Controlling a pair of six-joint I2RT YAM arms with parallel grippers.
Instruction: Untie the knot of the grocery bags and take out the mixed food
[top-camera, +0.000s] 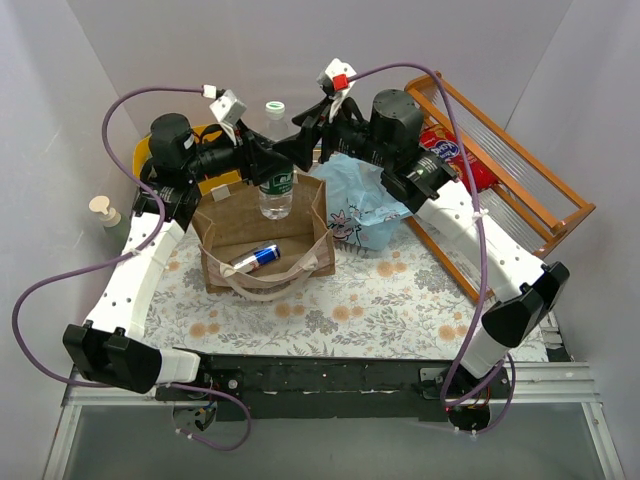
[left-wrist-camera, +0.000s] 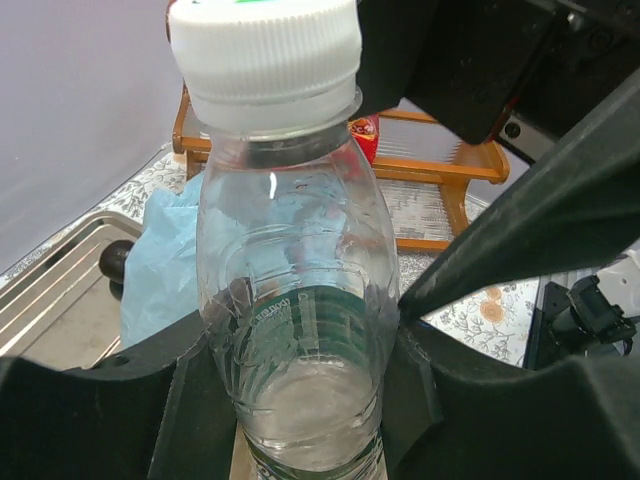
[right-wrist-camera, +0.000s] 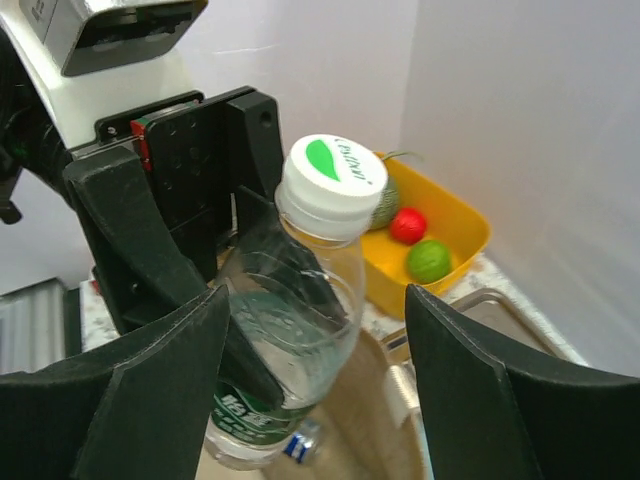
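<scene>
My left gripper (top-camera: 268, 172) is shut on the clear green-labelled bottle (top-camera: 276, 190) and holds it upright over the open brown paper bag (top-camera: 222, 232). In the left wrist view the fingers (left-wrist-camera: 420, 400) clamp the bottle (left-wrist-camera: 295, 290) at its label. A blue-silver can (top-camera: 257, 258) lies inside the paper bag. The light blue plastic bag (top-camera: 365, 205) lies just right of it. My right gripper (top-camera: 303, 138) is open and empty by the bottle's neck. In the right wrist view (right-wrist-camera: 318, 300) its fingers stand apart on either side of the bottle (right-wrist-camera: 300, 310).
A yellow tub (right-wrist-camera: 450, 225) at the back left holds a netted melon (right-wrist-camera: 386, 205), a red round item (right-wrist-camera: 407, 225) and a green one (right-wrist-camera: 430, 260). An orange rack (top-camera: 540, 185) at the right holds a red snack packet (top-camera: 448, 150). A pump soap bottle (top-camera: 103, 210) stands far left.
</scene>
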